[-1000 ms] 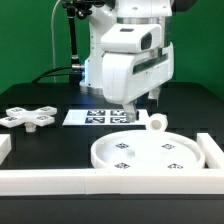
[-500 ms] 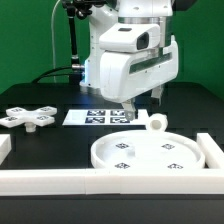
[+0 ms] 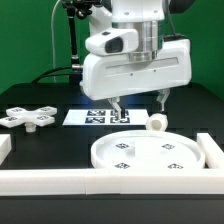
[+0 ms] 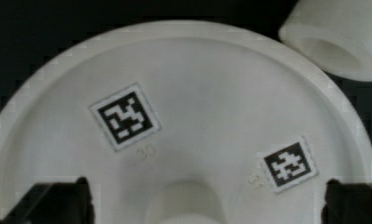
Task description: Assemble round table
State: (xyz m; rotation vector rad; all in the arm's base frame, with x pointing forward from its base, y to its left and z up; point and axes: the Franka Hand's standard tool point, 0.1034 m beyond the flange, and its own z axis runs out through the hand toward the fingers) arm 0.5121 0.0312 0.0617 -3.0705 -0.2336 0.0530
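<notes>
The large rimmed round disc [image 3: 150, 152] lies flat at the front right of the table and fills most of the wrist view [image 4: 147, 90], with its square tags facing up. The short cylinder leg [image 3: 157, 122] lies just behind the disc's far rim and shows in the wrist view [image 4: 343, 40]. The cross-shaped base [image 3: 28, 117] lies at the exterior view's left. My gripper [image 3: 138, 108] hangs open and empty above the disc's far edge, beside the leg. Its dark fingertips [image 4: 55, 200] stand wide apart at the edge of the wrist view.
The marker board [image 3: 95, 117] lies behind the disc, under the arm. A long white border rail [image 3: 60, 180] runs along the front. Another rail [image 3: 212, 150] stands at the right of the disc, and a short rail piece [image 3: 4, 146] at the left.
The wrist has turned less than a quarter turn, so both fingers now show side by side in the exterior view. The disc, leg and base have not moved.
</notes>
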